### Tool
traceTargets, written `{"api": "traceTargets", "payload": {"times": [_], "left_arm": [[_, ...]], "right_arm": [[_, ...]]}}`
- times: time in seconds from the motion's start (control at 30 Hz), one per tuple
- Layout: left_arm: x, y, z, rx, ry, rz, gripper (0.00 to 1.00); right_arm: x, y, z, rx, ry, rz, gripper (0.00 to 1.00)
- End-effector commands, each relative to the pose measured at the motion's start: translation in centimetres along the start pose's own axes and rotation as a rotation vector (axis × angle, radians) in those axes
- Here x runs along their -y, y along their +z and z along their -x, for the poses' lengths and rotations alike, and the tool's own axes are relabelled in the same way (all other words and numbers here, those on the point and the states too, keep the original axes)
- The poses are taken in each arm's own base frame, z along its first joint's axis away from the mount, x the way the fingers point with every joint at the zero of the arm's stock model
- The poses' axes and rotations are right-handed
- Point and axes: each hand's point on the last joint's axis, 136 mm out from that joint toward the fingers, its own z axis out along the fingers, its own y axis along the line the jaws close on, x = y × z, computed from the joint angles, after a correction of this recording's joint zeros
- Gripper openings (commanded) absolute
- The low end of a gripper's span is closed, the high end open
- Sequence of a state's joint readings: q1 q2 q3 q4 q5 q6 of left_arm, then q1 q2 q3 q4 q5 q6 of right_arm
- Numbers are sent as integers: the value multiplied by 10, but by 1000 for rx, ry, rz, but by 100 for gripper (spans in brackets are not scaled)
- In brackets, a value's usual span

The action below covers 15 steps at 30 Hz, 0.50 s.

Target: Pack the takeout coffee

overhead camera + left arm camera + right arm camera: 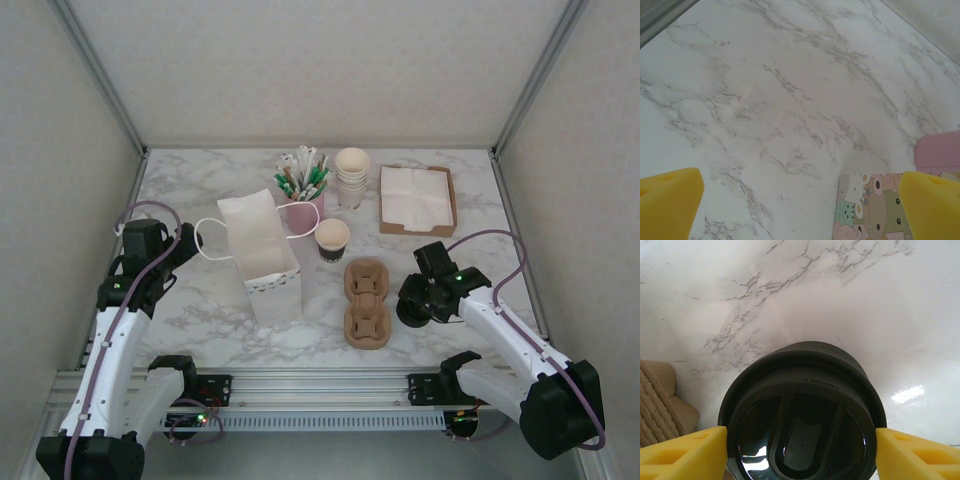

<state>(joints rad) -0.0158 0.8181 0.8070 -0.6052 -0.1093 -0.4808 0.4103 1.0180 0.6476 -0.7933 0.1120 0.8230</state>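
Gleaming round black lid, raised rim, between the yellow jaws.

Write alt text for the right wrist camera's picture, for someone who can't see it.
A round black plastic lid sits on a white marble table, seen from close above, with the yellow fingertips of the right pincer flanking it. A brown cardboard cup carrier edges in at left.

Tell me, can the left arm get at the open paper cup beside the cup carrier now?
Probably not directly. The white paper bag is between the left fingers and the paper cup, so the arm would have to go over or around it.
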Motion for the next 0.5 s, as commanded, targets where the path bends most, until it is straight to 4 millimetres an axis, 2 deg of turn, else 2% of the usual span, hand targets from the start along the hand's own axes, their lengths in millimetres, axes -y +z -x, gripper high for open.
{"api": "traceTargets", "payload": {"times": [0.0, 0.17, 0.47], "left_arm": [[-7, 1, -4, -7, 13, 26, 100], [-7, 1, -3, -6, 13, 23, 100], [-7, 1, -4, -8, 12, 23, 100]], "right_arm": [[6, -5, 6, 31, -7, -25, 74], [5, -6, 7, 36, -10, -20, 74], [5, 3, 2, 16, -7, -14, 80]]}}
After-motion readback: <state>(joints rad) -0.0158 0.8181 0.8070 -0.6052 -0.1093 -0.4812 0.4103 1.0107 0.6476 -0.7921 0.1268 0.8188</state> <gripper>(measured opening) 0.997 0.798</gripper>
